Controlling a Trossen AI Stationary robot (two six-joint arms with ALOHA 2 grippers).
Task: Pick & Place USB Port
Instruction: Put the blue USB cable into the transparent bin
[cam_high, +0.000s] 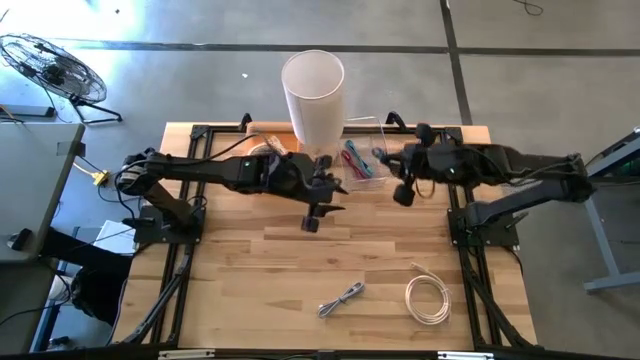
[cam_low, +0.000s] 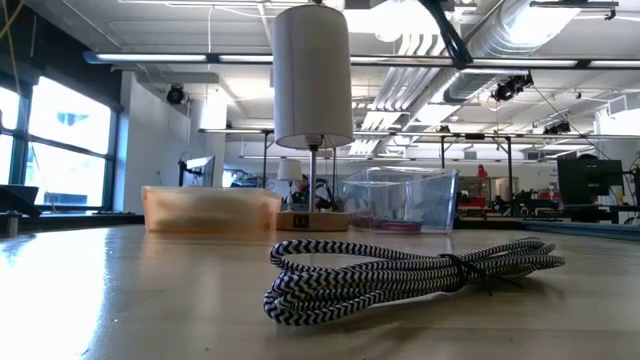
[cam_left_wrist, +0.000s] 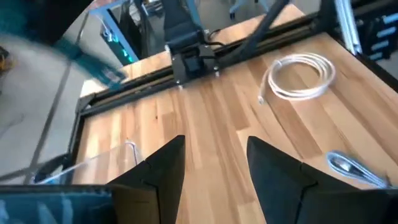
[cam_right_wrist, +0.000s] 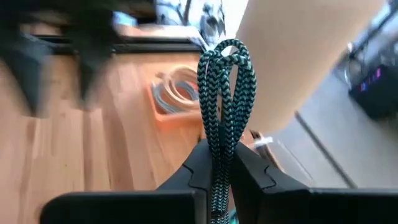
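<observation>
My right gripper (cam_high: 403, 192) hovers beside the clear box (cam_high: 362, 160) at the back. It is shut on a folded teal-and-black braided cable (cam_right_wrist: 227, 81). My left gripper (cam_high: 318, 215) is open and empty over the table's middle, in front of the white lamp (cam_high: 313, 95); its wrist view (cam_left_wrist: 214, 143) shows bare wood between the fingers. A black-and-white braided cable (cam_high: 340, 298) lies bundled on the near part of the table; it also shows in the low view (cam_low: 400, 275). A white coiled cable (cam_high: 428, 298) lies on the table to its right. My right gripper pinches the folded teal-and-black cable between its two fingers (cam_right_wrist: 193, 168), several strands together, a little behind the looped end (cam_right_wrist: 219, 155). The fingers lie along the strands. The loop (cam_right_wrist: 227, 53) sticks out past the fingertips, clear of the table. The rest of the cable runs between the fingers and out of the wrist view.
The clear box holds coloured cables. An orange tray (cam_high: 268, 145) with a pale cable stands left of the lamp base; it also shows in the right wrist view (cam_right_wrist: 177, 93). Black frame rails (cam_high: 180, 270) run along both sides of the table. Bare wood lies between the arms and the near cables.
</observation>
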